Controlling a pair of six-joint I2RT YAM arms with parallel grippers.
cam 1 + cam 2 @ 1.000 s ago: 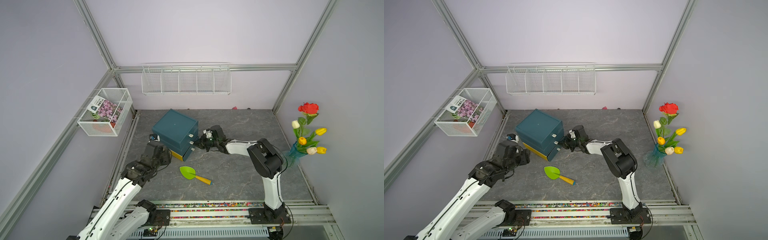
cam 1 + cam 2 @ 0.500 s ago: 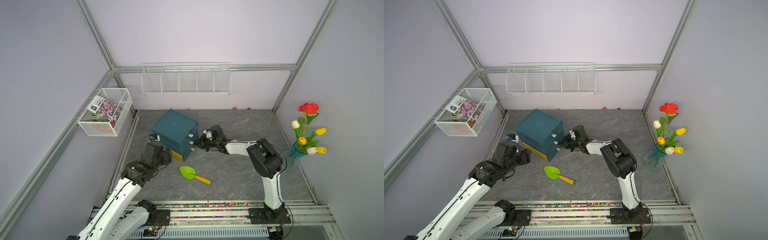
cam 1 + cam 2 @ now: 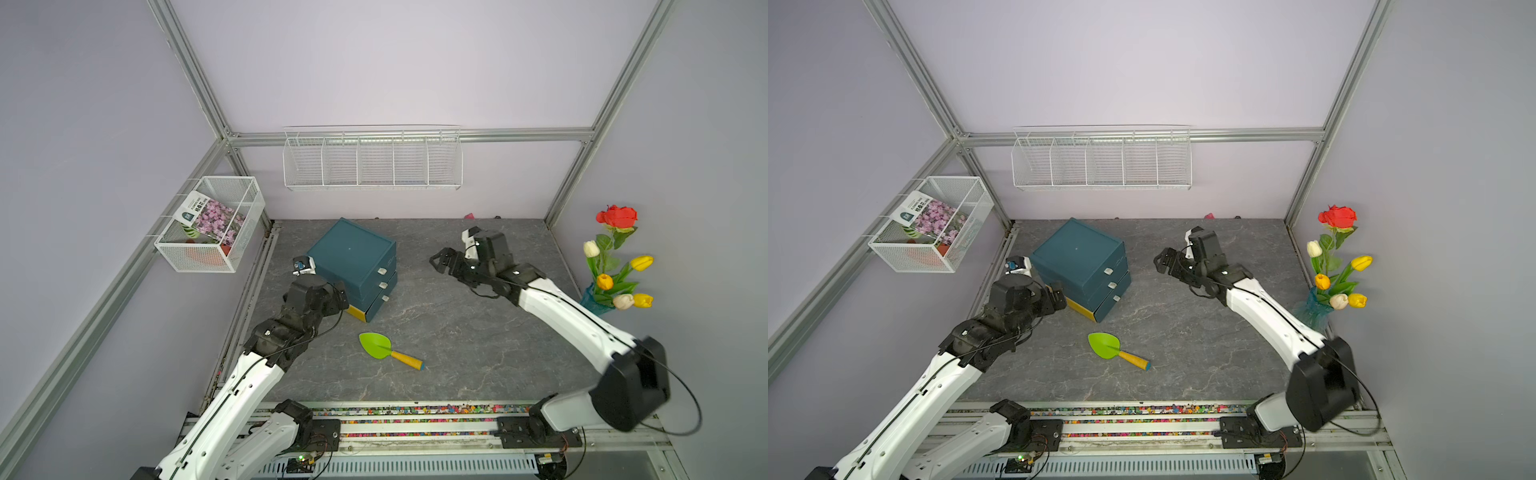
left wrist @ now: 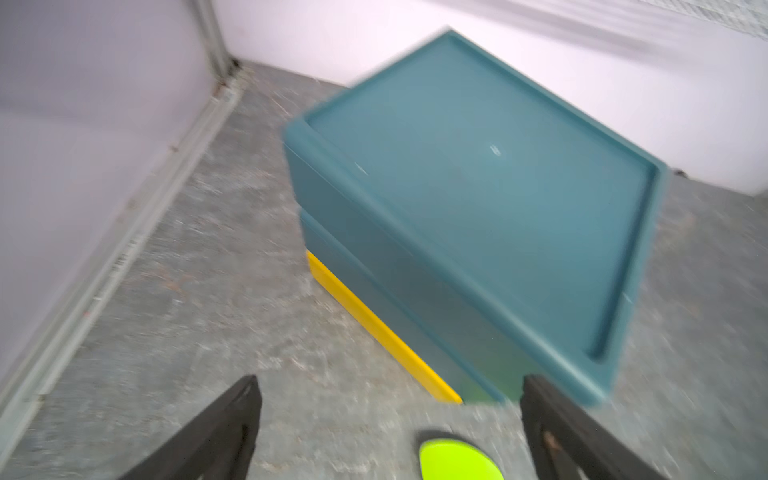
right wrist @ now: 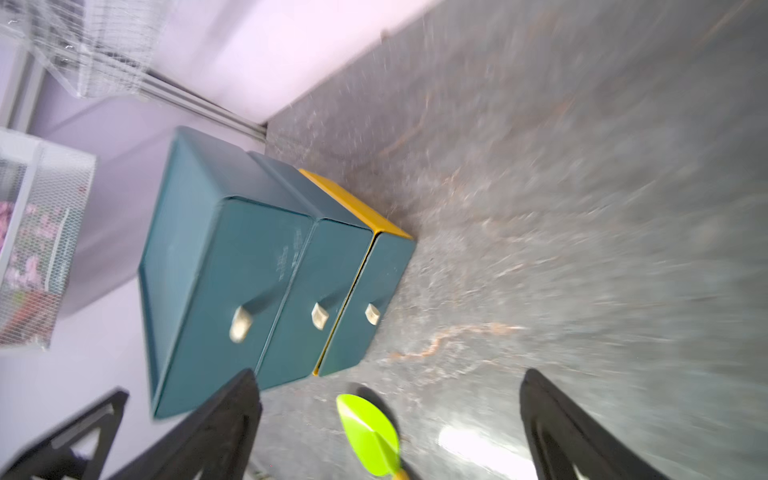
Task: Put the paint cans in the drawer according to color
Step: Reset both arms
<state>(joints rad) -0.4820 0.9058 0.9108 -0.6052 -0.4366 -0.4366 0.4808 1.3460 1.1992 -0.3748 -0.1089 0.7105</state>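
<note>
No paint cans show in any view. The teal drawer unit (image 3: 351,253) (image 3: 1077,251) (image 4: 478,187) (image 5: 232,266) stands at the back left of the floor, its three fronts with pale knobs pushed in. A yellow strip runs along the lowest drawer (image 3: 357,311). My left gripper (image 3: 338,291) (image 3: 1059,293) (image 4: 390,380) hovers open and empty at the unit's near left corner. My right gripper (image 3: 436,259) (image 3: 1160,262) (image 5: 388,374) hangs open and empty to the right of the unit, well apart from it.
A green trowel (image 3: 376,345) (image 3: 1104,345) (image 4: 457,461) (image 5: 368,432) with an orange handle lies in front of the unit. A wire basket (image 3: 212,224) hangs on the left wall and a wire shelf (image 3: 372,160) on the back wall. A vase of flowers (image 3: 615,266) stands at the right wall.
My right gripper has pulled away from the drawer fronts to the right and opened. My left gripper has opened wide, staying near the unit's corner.
</note>
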